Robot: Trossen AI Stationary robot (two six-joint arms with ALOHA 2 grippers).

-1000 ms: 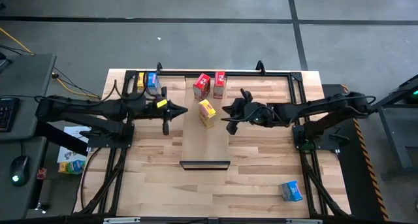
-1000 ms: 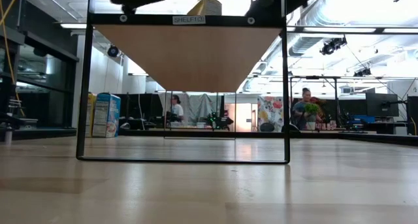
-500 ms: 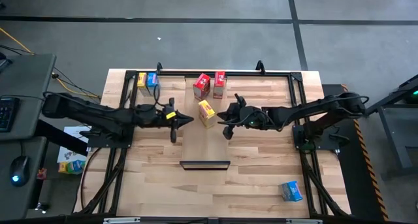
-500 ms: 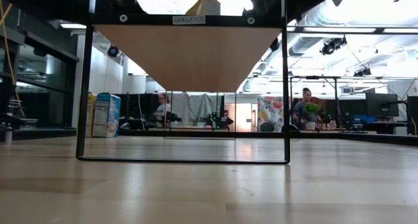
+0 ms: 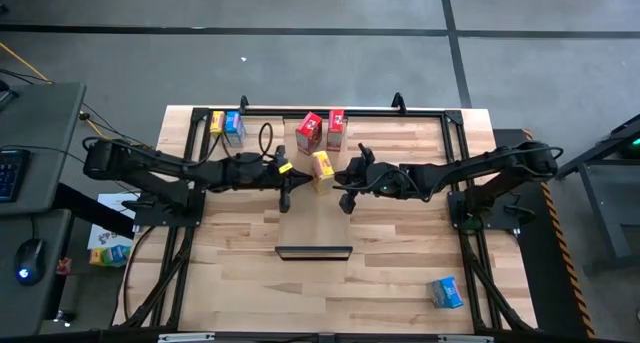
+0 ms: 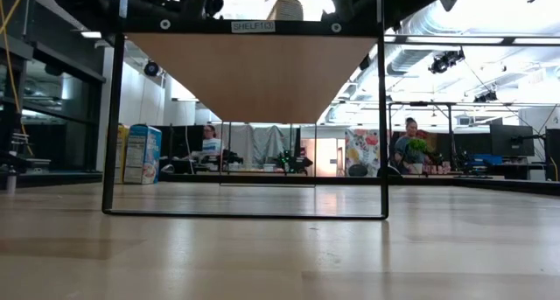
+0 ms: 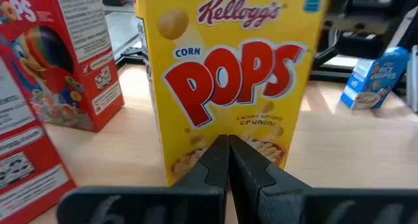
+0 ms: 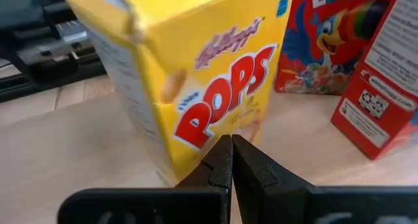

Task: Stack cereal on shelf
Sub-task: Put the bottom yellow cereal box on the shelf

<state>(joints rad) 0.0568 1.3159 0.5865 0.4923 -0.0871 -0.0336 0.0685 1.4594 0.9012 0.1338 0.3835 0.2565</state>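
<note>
Two arms close on one yellow cereal box (image 5: 322, 169) at the far half of the shelf (image 5: 314, 218). High view: left claw (image 5: 287, 180) sits just beside the box at its 9 o'clock, right claw (image 5: 345, 179) just beside it at its 3 o'clock. Judgement: the pair brackets the box to square it up or nudge it into line, not to lift it. Two red boxes (image 5: 320, 129) stand upright at the box's 12 o'clock, near the shelf's far end. A yellow-and-blue pair (image 5: 227, 125) stands off the shelf at the counter's (image 5: 400, 273) 10 o'clock corner; a lone blue box (image 5: 446, 292) lies tilted at the 5 o'clock corner, well apart. Those three still need placing. The shelf's black lip (image 5: 314, 252) marks its near end.

Low view: the shelf is a raised board on a thin black frame (image 6: 115, 116); pale smooth underside. The yellow box's top (image 6: 283, 6) pokes above the lip. The yellow-and-blue pair (image 6: 138, 154) stands on the counter beyond the frame, at 9 o'clock. People sit in the room behind.

Left wrist view: fingers pressed together, nothing between them, tips close to the yellow box's (image 7: 225, 74) printed front. Glossy cardboard, crisp edges, upright. Red boxes (image 7: 59, 74) beside it, blue box (image 7: 372, 78) farther off.

Right wrist view: fingers likewise together and empty. The yellow box (image 8: 189, 87) appears tilted here, its top flap slightly lifted. Red boxes (image 8: 353, 61) just beyond.
</note>
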